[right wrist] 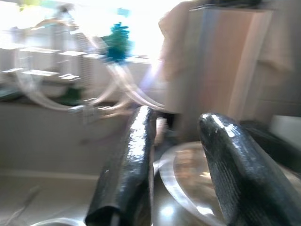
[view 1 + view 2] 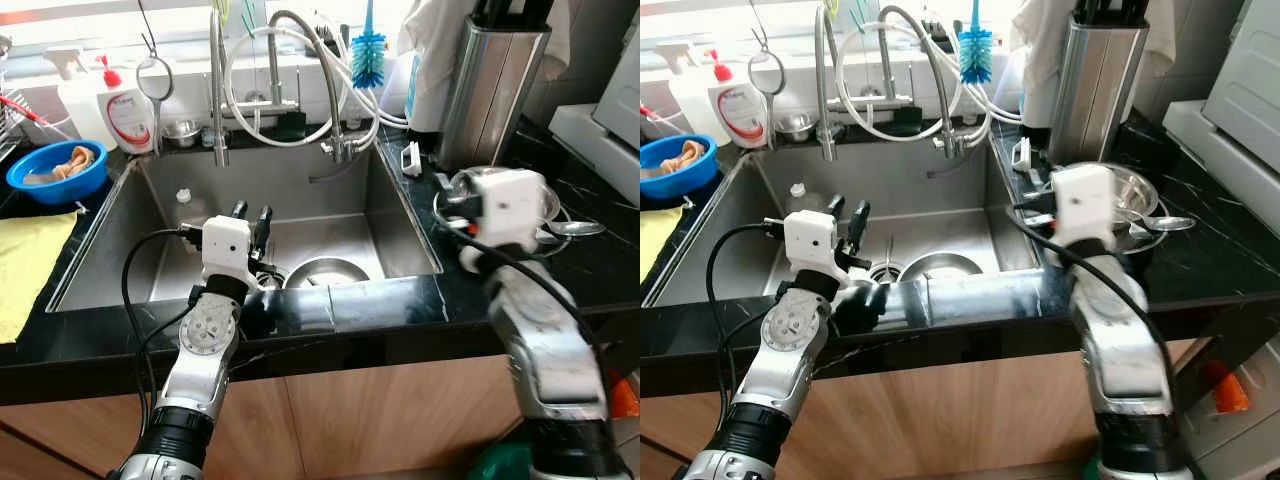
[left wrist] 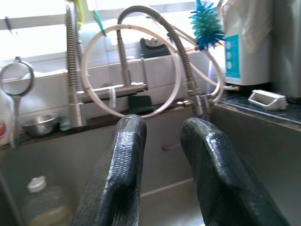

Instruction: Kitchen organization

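Sink [image 2: 120, 230]: landmark. Steel bowl [image 2: 1130, 195]: on the counter just right of the sink, directly ahead of the right gripper [image 1: 181, 165], fingers apart, empty. Left gripper [image 3: 162, 169]: over the sink's front edge, fingers apart, empty, farther off. Right arm nearer.

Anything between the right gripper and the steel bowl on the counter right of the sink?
Nothing visible. The right gripper is open and hovers right at the steel bowl's rim, with only open air between its fingers and the bowl.
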{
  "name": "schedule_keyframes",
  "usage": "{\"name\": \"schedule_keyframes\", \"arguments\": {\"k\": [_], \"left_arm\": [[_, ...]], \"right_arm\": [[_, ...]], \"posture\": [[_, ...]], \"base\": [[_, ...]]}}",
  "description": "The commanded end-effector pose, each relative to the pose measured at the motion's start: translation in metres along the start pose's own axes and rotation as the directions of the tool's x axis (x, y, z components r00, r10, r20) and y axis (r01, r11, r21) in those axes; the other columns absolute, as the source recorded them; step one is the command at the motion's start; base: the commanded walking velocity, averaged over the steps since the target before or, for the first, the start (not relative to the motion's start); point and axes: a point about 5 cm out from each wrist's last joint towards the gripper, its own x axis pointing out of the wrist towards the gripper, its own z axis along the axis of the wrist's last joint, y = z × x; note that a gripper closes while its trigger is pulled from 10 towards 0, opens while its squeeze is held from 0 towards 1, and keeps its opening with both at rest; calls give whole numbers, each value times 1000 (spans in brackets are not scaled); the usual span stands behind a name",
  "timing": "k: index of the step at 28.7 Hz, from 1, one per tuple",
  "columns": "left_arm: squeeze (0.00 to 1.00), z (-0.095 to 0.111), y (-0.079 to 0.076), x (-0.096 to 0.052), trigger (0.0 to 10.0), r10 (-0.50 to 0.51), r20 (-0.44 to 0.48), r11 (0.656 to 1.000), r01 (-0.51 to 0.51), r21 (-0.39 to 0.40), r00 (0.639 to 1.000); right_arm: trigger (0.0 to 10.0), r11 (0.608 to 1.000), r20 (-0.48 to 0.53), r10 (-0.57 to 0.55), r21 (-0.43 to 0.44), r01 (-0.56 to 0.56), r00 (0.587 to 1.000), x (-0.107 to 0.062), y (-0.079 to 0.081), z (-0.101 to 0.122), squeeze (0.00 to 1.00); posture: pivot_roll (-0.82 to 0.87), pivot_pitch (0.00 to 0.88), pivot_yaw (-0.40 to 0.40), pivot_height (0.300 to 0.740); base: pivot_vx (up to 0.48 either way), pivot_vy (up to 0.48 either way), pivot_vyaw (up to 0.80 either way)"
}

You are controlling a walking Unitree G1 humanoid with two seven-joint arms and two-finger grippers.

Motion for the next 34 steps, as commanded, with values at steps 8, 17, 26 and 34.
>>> {"name": "schedule_keyframes", "arguments": {"k": [8, 17, 26, 34], "left_arm": [[0, -3, -4, 1, 10000, -12, -10, 1000, 12, 0, 1000], [0, -4, -4, 1, 10000, -17, -14, 1000, 17, -1, 1000], [0, -4, -3, 0, 10000, -17, -17, 1000, 17, 0, 1000], [0, -5, -6, 1, 10000, -29, -16, 1000, 29, -4, 999]], "right_arm": [[10000, 987, 16, -152, -52, 153, 988, -21, -27, 9, 1000], [10000, 991, -11, -122, -55, 122, 992, -33, -25, 4, 1000], [10000, 994, -25, -28, -110, 25, 999, -39, -46, -1, 1000], [10000, 996, -159, 9, -85, -23, 987, -54, -47, -34, 0]], "posture": [[-195, 0, 42, 740], [-199, 0, 46, 740], [-200, 0, 47, 740], [-198, 0, 52, 740]], "base": [[0, 0, 0], [0, 0, 0], [0, 0, 0], [0, 0, 0]]}}
